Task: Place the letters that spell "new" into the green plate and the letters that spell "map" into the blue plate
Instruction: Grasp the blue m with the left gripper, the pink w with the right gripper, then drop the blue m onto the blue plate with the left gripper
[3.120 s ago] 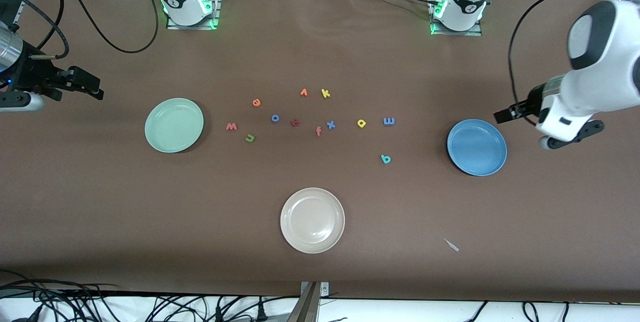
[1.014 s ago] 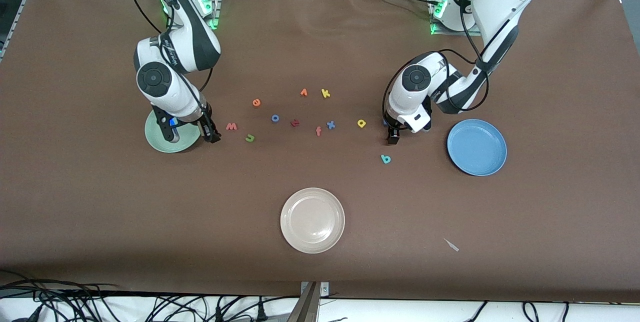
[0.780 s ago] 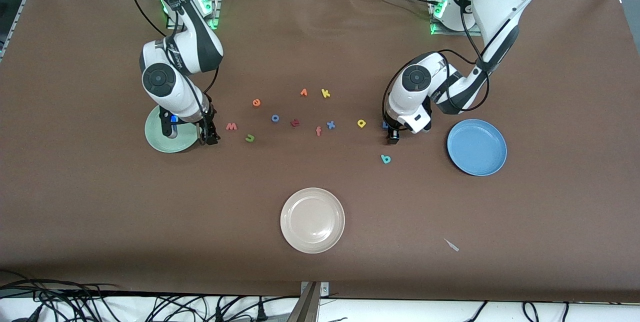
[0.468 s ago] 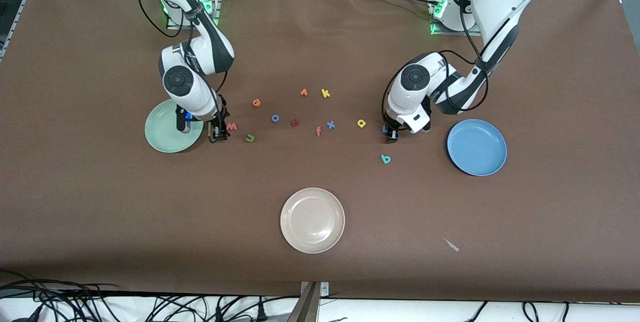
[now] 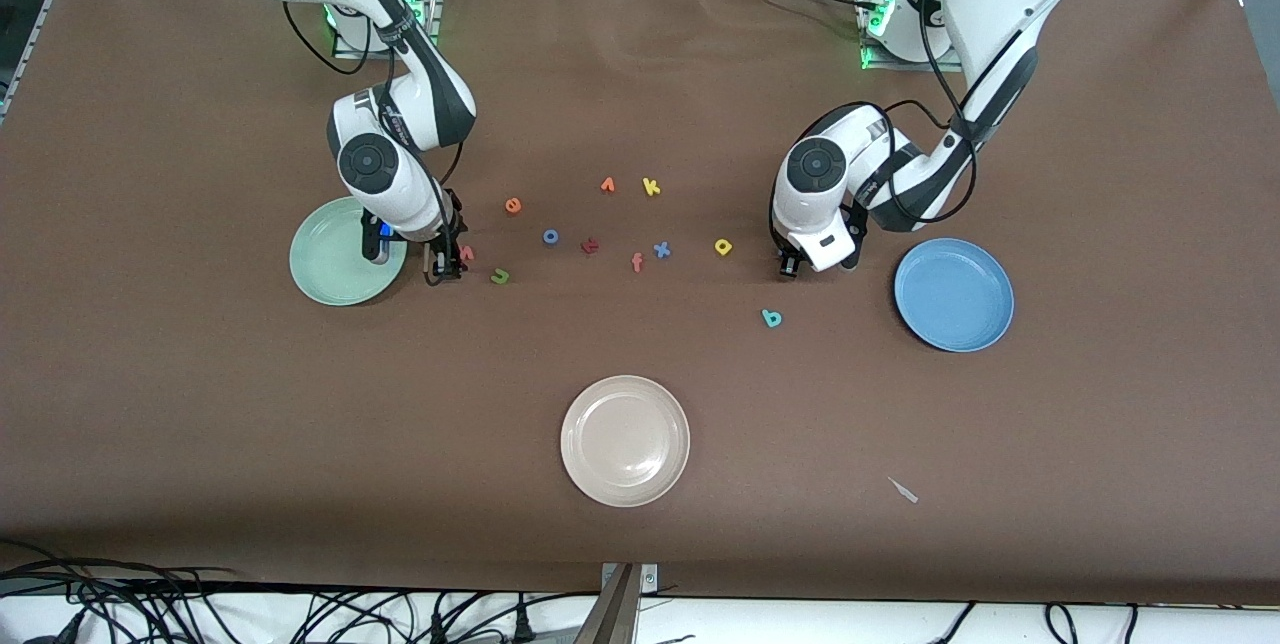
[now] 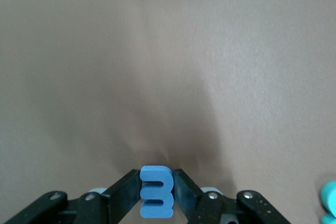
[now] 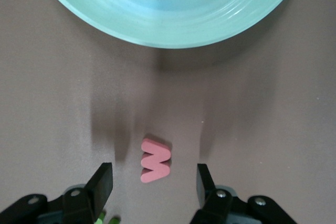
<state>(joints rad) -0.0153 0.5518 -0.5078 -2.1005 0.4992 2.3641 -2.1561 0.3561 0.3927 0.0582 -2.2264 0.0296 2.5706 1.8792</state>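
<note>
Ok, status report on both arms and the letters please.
Left gripper shut on blue m. Right gripper open astride salmon w, beside green plate. All three plates bare, nothing blocking.

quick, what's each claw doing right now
Left claw: closed on the blue "m".
Right claw: open, fingers either side of the salmon-red "w" beside the green plate, not gripping it.
</note>
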